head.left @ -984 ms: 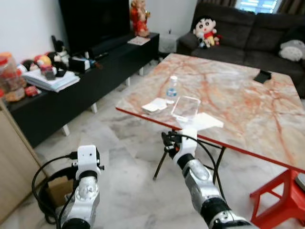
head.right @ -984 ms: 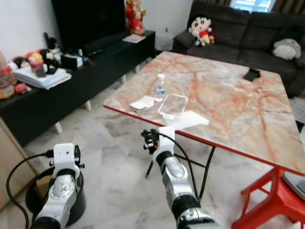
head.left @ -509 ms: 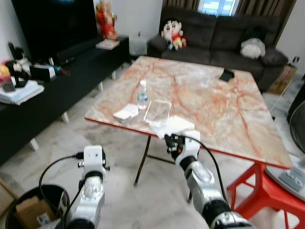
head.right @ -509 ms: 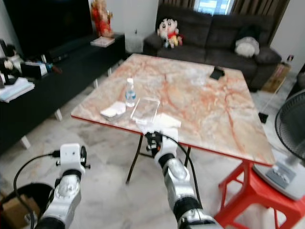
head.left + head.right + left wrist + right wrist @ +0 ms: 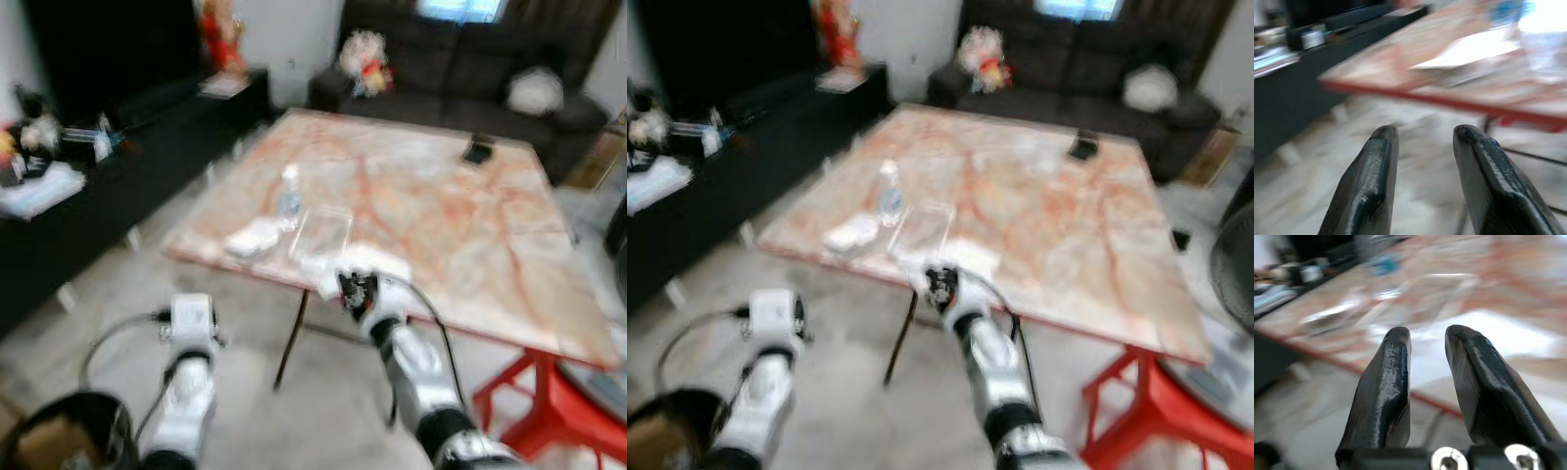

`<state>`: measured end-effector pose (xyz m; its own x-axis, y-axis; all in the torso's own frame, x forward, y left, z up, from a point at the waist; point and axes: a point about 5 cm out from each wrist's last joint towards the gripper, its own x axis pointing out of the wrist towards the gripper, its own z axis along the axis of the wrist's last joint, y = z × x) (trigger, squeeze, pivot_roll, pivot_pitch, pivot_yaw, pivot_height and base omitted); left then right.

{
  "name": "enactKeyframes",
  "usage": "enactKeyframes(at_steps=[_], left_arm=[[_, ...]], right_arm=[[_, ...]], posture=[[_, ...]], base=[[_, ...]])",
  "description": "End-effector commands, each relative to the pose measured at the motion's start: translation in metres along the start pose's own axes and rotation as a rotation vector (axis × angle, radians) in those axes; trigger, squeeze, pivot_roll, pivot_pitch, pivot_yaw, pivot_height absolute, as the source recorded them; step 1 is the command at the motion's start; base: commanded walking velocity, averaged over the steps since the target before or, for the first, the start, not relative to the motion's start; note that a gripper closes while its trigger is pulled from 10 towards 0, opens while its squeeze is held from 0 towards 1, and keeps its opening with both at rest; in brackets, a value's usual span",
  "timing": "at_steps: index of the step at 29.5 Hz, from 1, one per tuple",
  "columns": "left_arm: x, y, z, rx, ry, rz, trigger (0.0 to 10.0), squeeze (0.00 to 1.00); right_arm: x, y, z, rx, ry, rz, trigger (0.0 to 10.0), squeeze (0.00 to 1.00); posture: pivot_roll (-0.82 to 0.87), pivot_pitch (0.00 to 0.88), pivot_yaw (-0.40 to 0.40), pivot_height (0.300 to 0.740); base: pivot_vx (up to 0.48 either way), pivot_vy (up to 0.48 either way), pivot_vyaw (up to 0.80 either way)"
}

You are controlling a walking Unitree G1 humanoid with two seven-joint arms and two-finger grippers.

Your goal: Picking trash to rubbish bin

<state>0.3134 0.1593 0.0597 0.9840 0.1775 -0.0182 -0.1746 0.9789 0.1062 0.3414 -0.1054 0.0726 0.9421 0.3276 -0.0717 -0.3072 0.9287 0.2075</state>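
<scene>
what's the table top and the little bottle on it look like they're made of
Table top: polished stone or a marble-look laminate, judging by the orange veining on pale ground; blur leaves it open. Bottle: likely clear plastic, see-through with a blue label.

Left hand fingers parted, right hand fingers parted, both raised forward

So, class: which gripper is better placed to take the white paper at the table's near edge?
The right gripper, probably. It is raised at the table edge, just short of the paper, fingers open. The left gripper is lower, out over the floor.
</scene>
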Motion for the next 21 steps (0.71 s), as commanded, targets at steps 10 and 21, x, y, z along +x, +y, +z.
enactKeyframes(at_steps=[10, 21], left_arm=[[0.0037, 0.0047, 0.0054, 0.036, -0.022, -0.001, 10.0, 0.00], [0.0023, 0.0029, 0.0083, 0.037, -0.047, -0.006, 10.0, 0.00]], right_arm=[[0.0051, 0.0084, 0.0069, 0.002, -0.032, 0.020, 10.0, 0.00], [0.0050, 0.0144, 0.0088, -0.048, -0.050, 0.070, 10.0, 0.00]], posture=[[-0.01, 0.004, -0.066, 0.740], [-0.01, 0.005, -0.067, 0.740]], base=[[0.304, 0.000, 0.00], [0.300, 0.000, 0.22]])
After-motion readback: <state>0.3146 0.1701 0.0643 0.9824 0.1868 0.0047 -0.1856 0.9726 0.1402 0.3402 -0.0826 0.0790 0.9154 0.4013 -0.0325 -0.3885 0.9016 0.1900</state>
